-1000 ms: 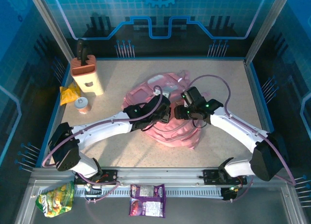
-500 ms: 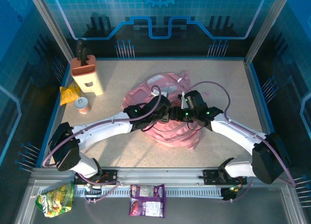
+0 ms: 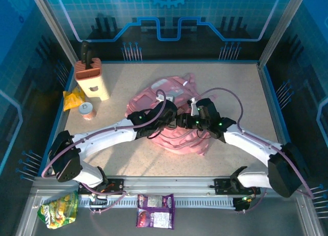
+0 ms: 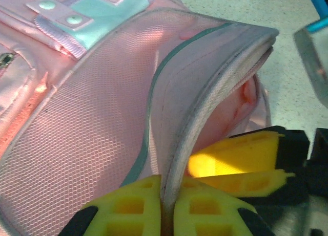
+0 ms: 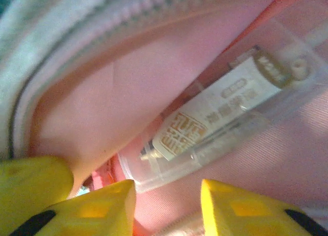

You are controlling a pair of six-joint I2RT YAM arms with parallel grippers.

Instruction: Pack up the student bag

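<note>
The student bag [image 3: 171, 95], pink with pale trim, lies mid-table. My left gripper [image 3: 173, 122] is shut on the grey zip edge of its opening [image 4: 205, 108] and holds that flap up; in the left wrist view the edge runs down between the yellow fingers [image 4: 134, 205]. My right gripper [image 3: 186, 122] stands open just inside the mouth, facing the pink lining [image 5: 102, 92]. A clear plastic case with a white label [image 5: 215, 110] lies inside the bag just beyond the right fingertips [image 5: 110, 202], not between them. The right gripper's yellow fingers [image 4: 241, 162] sit close beside the left gripper.
A knife block [image 3: 92, 78], a yellow packet [image 3: 74, 99] and a small jar [image 3: 88, 110] stand at the back left. On the near ledge lie a green snack bag [image 3: 59, 209] and a purple packet [image 3: 155, 211]. Blue walls ring the table.
My right gripper has moved left into the bag's mouth, ending close to the left gripper. The left gripper has kept its hold and stayed almost still, holding the flap up.
</note>
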